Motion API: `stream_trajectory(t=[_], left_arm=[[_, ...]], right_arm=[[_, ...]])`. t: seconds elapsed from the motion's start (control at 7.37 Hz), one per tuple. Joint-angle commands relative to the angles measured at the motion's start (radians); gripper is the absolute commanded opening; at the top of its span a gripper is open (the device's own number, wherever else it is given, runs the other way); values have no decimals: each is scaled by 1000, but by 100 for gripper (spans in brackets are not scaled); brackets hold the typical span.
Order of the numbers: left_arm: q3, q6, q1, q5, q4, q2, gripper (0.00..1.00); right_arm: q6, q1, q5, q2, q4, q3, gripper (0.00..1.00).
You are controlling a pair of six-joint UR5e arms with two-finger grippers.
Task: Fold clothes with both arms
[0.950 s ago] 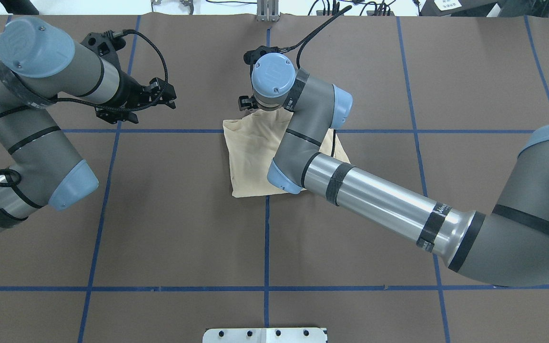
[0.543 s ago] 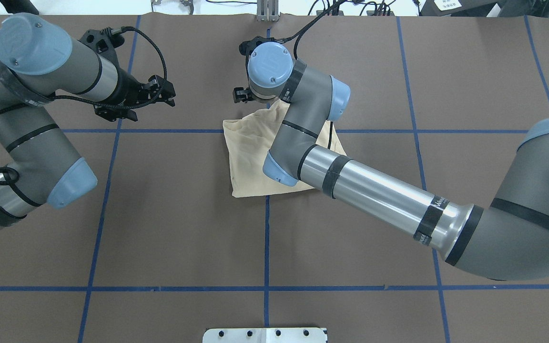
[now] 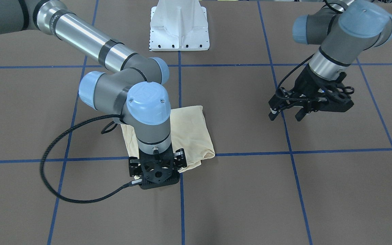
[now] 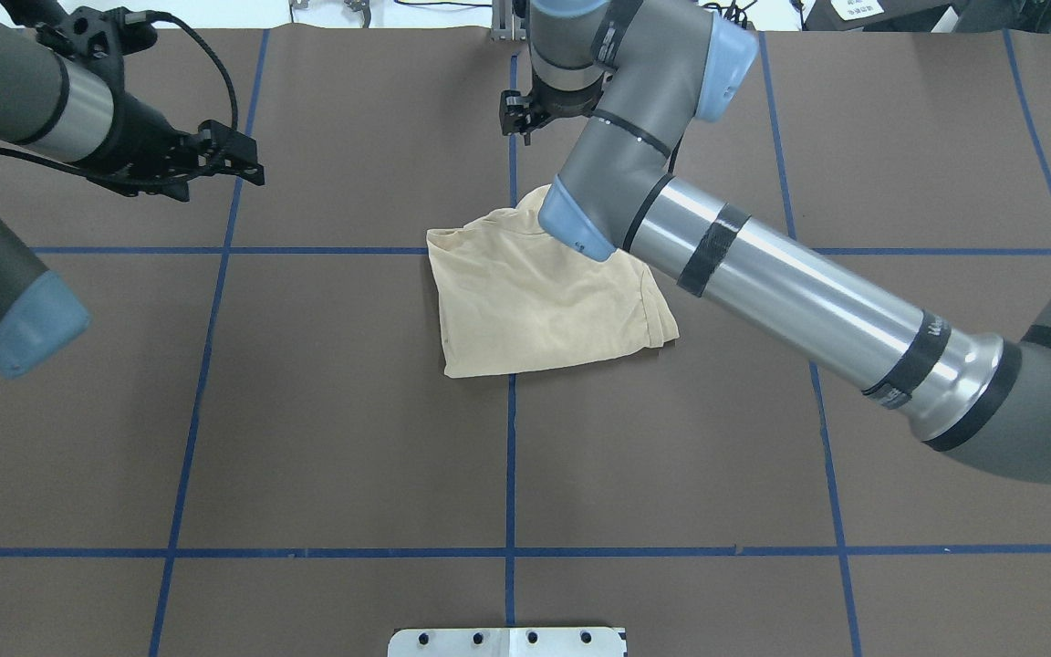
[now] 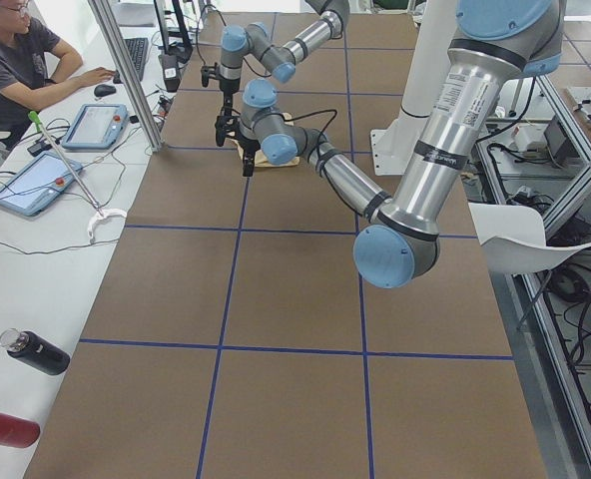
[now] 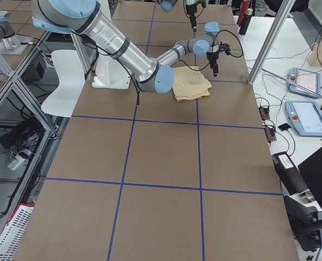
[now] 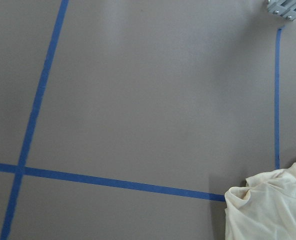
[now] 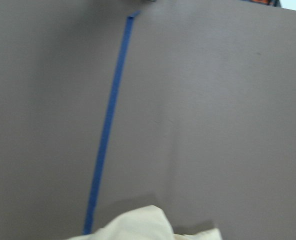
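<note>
At the far left of the overhead view the left arm (image 4: 78, 105) reaches over the brown surface (image 4: 306, 411), and the left claw (image 4: 247, 161) hangs in the air with its two fingers spread apart and nothing between them. The front-facing view shows the same gap. It is well apart from the shirt (image 4: 535, 301), with a blue tape line (image 4: 215, 301) between the two. The shirt lies in the middle of the surface as a folded, roughly square cream-yellow bundle, straddling the centre tape line (image 4: 509, 456). Its near edge is fairly straight. Its far edge is rumpled and rises to a small peak by the right arm's blue elbow cap. Stacked layers show along its right edge. The left wrist view catches only a wrinkled corner of it beside a tape crossing. Just past the shirt's far edge the right claw (image 4: 519, 114) points down, raised off the surface and largely hidden under its own wrist. It is wide open, and it grips no cloth. The right arm (image 4: 781, 283) stretches from the right edge across the shirt's upper right part.
</note>
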Motion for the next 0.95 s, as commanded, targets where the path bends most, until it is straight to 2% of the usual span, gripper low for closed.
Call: stream_trajectory(t=[0.0, 0.14, 0.41, 0.68, 0.81], left_arm=[[-9, 195, -116, 33, -9, 102, 99], [-7, 310, -199, 27, -16, 154, 99], [28, 692, -332, 30, -15, 210, 99], [173, 992, -496, 21, -22, 230, 99], [244, 1097, -553, -20, -22, 233, 99]], right_arm=[[-146, 130, 125, -170, -127, 182, 100], [-236, 194, 168, -292, -125, 268, 100], [-524, 351, 243, -512, -124, 400, 100], [-820, 535, 393, -672, -113, 418, 100], [-867, 595, 423, -715, -113, 416, 100]])
